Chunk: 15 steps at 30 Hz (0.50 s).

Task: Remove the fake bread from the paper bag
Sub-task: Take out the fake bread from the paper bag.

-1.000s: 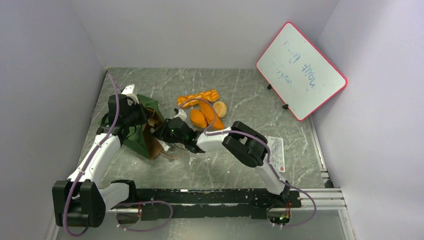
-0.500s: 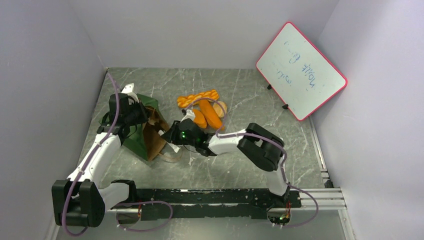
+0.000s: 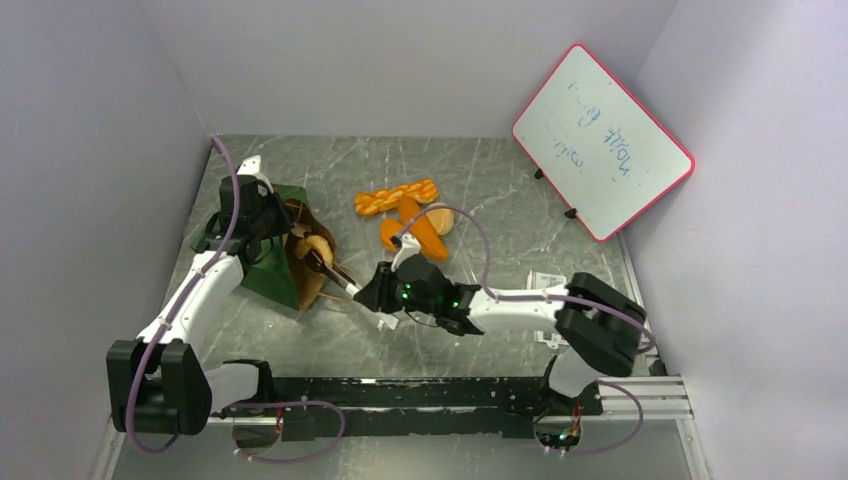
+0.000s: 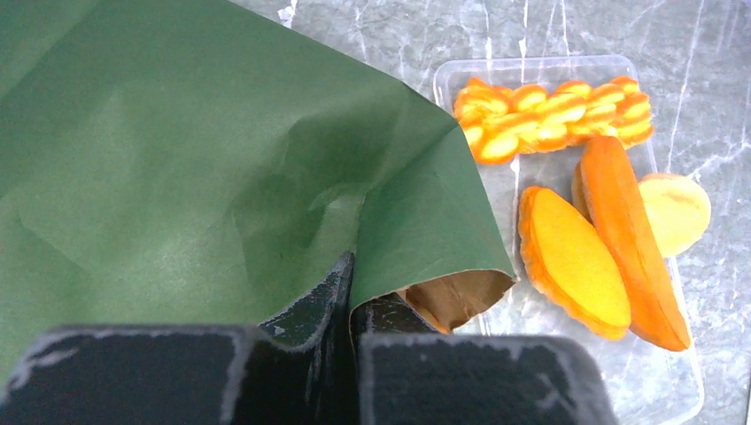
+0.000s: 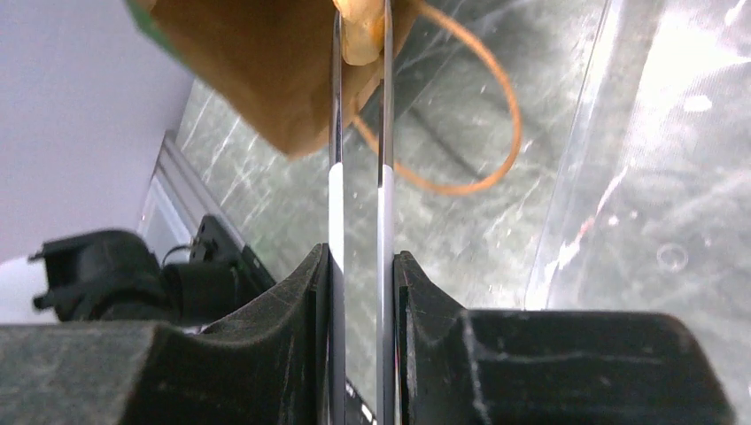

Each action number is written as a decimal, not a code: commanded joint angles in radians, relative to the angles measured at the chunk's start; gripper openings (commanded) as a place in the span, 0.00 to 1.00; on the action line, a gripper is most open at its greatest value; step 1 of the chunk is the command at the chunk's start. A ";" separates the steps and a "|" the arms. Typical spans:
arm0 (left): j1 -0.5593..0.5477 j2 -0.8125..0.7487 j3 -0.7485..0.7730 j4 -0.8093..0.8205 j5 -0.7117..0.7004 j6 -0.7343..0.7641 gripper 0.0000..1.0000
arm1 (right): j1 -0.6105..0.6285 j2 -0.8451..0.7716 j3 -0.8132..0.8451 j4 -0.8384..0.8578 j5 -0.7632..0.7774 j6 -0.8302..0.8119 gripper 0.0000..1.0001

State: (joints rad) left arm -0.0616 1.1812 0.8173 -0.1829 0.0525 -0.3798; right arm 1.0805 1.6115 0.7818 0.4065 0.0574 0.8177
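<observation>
Fingers (image 4: 310,305) of the left gripper (image 4: 356,288) are pressed together on the edge of the paper bag (image 4: 177,159). They pinch its green wall beside the mouth, and we see no gap between them. The bag is tipped over with its mouth facing right, dark green outside and brown kraft within.

At the lip of that mouth sits a tan bread piece (image 5: 359,35), against the brown lining. We cannot tell whether it has fully cleared the paper. The metal tongs (image 5: 385,195) are clamped on it, one blade on each side. The two blades run close and almost parallel from the bag's mouth back to the right gripper (image 5: 359,261). That gripper lies just right of the bag and is squeezed onto the tongs, a finger pressing each blade from outside. A thin tan handle loop (image 5: 516,119) trails from the bag's mouth onto the table (image 3: 480,180).

Farther right, just beside the bag, a clear plastic tray (image 4: 673,376) holds the rest of the fake bread (image 3: 415,225). A braided loaf (image 4: 553,115) lies across the end farther from the bag's mouth. An oval roll (image 4: 571,261) is nearest the bag, with a long roll (image 4: 633,243) touching it on the side away from the bag. A pale bun (image 4: 682,212) is farthest from the bag.

Well right of the bag and farther back stands a red-framed whiteboard (image 3: 600,140), tilted.
</observation>
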 commanded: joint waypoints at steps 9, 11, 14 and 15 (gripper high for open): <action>0.000 0.065 0.037 0.047 -0.089 -0.016 0.07 | 0.100 -0.391 -0.144 -0.127 0.169 -0.031 0.01; 0.000 0.073 0.036 0.054 -0.091 -0.019 0.07 | 0.111 -0.451 -0.149 -0.183 0.209 -0.031 0.01; 0.000 0.077 0.036 0.060 -0.090 -0.021 0.07 | 0.125 -0.533 -0.156 -0.284 0.276 -0.033 0.02; 0.000 0.077 0.038 0.060 -0.089 -0.021 0.07 | 0.126 -0.553 -0.161 -0.311 0.296 -0.032 0.02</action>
State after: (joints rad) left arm -0.0616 1.2541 0.8238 -0.1471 -0.0082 -0.3859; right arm 1.1938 1.1473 0.6319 0.2035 0.2256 0.7982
